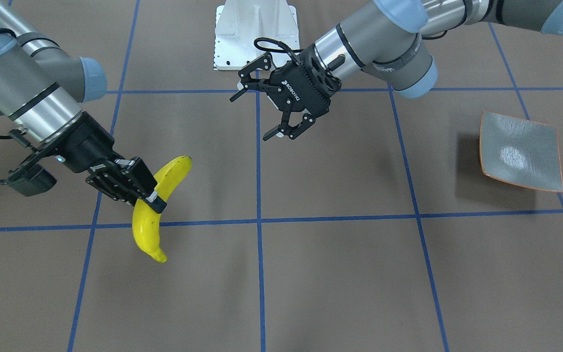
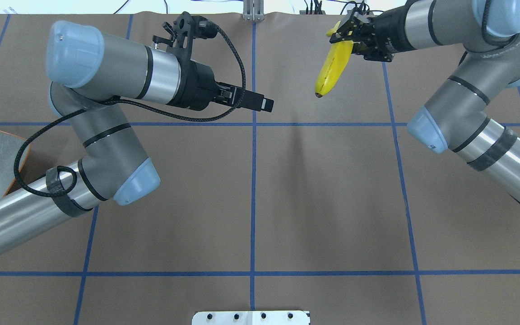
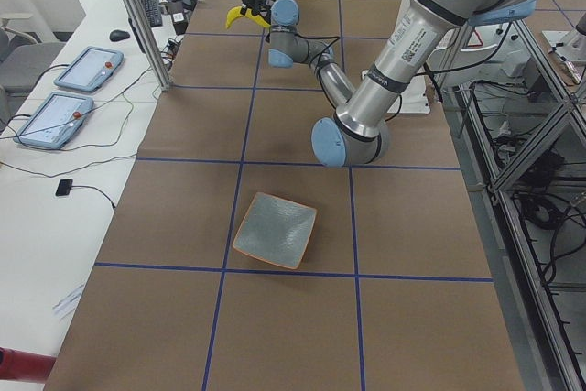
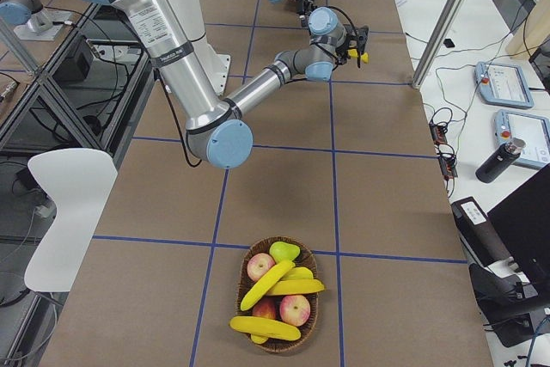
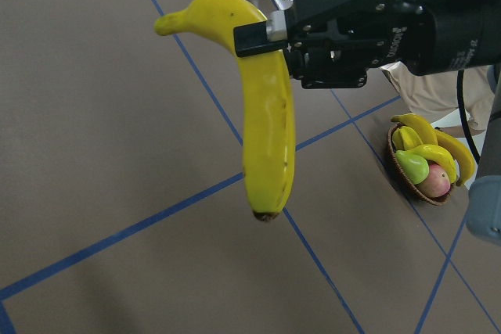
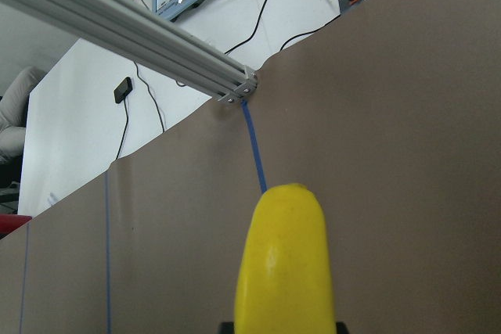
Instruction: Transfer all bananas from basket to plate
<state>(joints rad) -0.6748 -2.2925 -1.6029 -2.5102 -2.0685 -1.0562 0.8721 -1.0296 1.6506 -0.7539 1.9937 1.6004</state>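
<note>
Right gripper [image 1: 157,201]: jaws pinched on one banana [image 1: 145,227], nearer its stem end than its dark tip. You have it held above the table [image 1: 340,274], not touching.

Left gripper [image 1: 251,117]: fingers spread wide, in free air, aimed toward the banana and apart from it.

Held banana: bright yellow, glossy, curved, with a few small brown specks. The stem end points to the far edge and the dark tip back toward the robot.

Position: right half of the table, near the far edge.

Plate [image 1: 521,151]: grey with an orange rim, flat on the left half, well apart from the banana. The left gripper sits between the two.

Basket [image 4: 284,348]: at the table's right end, well apart from both grippers. It holds several bananas [image 4: 269,284] with apples [image 4: 295,308] and a pear [image 4: 284,251].
</note>
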